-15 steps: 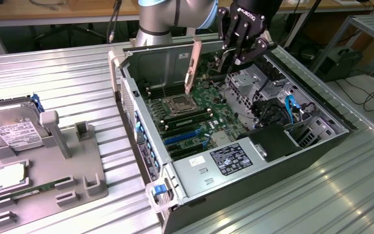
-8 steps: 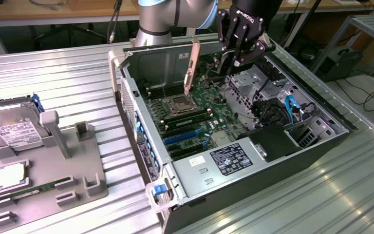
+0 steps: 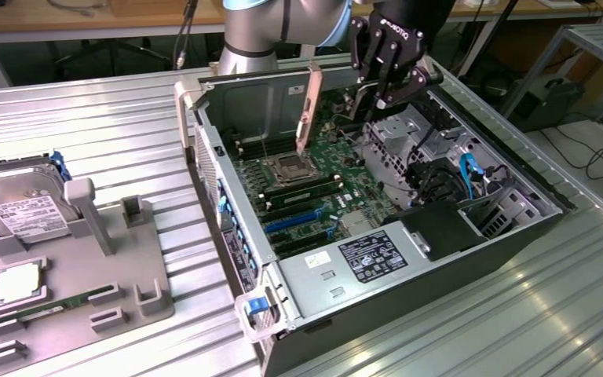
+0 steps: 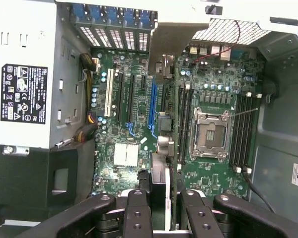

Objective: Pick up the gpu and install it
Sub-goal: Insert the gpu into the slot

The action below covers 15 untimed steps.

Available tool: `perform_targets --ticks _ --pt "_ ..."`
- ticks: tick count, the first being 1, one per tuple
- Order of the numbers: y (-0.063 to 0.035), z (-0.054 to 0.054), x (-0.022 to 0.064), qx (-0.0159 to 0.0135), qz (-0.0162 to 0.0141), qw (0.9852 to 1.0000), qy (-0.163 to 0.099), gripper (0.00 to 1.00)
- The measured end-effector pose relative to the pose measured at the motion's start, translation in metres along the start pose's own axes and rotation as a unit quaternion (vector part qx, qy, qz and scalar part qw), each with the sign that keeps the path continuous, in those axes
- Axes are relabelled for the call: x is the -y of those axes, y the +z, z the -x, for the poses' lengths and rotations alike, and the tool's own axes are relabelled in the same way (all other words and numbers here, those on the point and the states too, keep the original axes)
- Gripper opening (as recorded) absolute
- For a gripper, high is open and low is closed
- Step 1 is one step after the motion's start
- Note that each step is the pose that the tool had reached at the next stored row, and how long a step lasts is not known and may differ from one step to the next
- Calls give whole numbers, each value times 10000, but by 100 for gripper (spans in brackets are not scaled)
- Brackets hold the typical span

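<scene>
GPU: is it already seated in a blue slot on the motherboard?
No. The gpu hangs edge-down in the gripper, clear above the motherboard.

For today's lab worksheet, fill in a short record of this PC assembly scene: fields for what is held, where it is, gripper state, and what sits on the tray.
held item: gpu, hanging edge-on with its pale bracket upright
position: above the motherboard in the open computer case, not seated
gripper: gripper shut on the gpu
tray items: hard drive, memory stick
</scene>
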<state>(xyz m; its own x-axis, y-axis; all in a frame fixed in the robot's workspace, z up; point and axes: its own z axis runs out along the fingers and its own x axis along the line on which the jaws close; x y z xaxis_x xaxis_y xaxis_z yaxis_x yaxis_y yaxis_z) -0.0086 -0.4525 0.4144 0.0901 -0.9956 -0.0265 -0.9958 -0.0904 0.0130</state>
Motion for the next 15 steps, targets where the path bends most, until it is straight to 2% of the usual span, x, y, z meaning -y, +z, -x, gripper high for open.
perform_targets --ticks 7,15 --pt "42 -1 0 0 0 10000 0 28" --pt "183 -6 -14 2 -2 10000 86 28"
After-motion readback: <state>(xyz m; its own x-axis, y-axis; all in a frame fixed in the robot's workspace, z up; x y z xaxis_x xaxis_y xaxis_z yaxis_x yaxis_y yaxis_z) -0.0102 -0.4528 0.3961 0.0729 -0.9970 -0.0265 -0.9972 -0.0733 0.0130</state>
